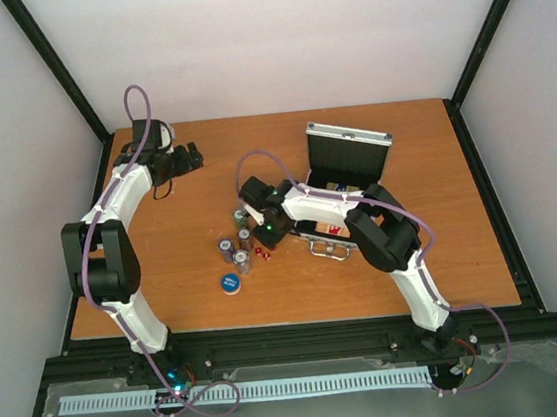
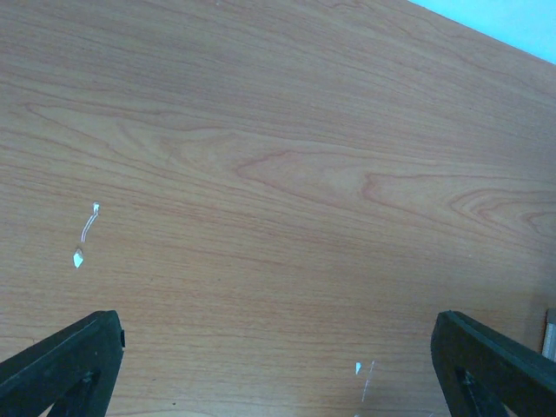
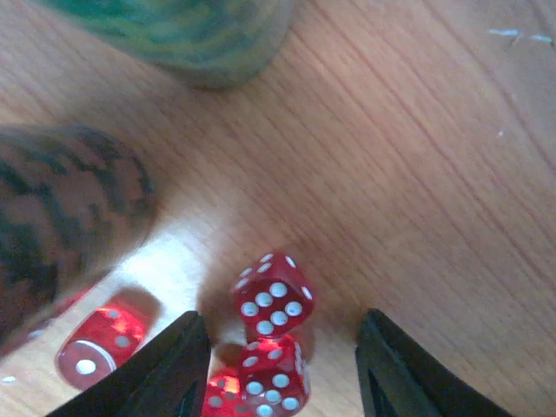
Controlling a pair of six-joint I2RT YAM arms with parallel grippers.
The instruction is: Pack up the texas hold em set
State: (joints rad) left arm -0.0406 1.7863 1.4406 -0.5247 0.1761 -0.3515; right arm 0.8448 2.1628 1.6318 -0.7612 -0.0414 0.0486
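Observation:
The silver case (image 1: 350, 157) stands open at the table's back right, its black-lined lid upright and its handle (image 1: 332, 251) toward the front. My right arm hides most of its inside. Several short chip stacks (image 1: 233, 245) stand left of it, with a blue round disc (image 1: 231, 283) in front of them. My right gripper (image 1: 261, 244) (image 3: 282, 347) is open and low over several tiny red dice (image 1: 261, 253) (image 3: 272, 295); two of the dice lie between its fingers. My left gripper (image 1: 190, 158) (image 2: 278, 356) is open and empty over bare wood at the back left.
In the right wrist view a green chip stack (image 3: 191, 35) and a dark red stack (image 3: 61, 226) stand close beyond and left of the dice. One die (image 3: 100, 343) lies outside the left finger. Black frame posts border the table (image 1: 415, 274).

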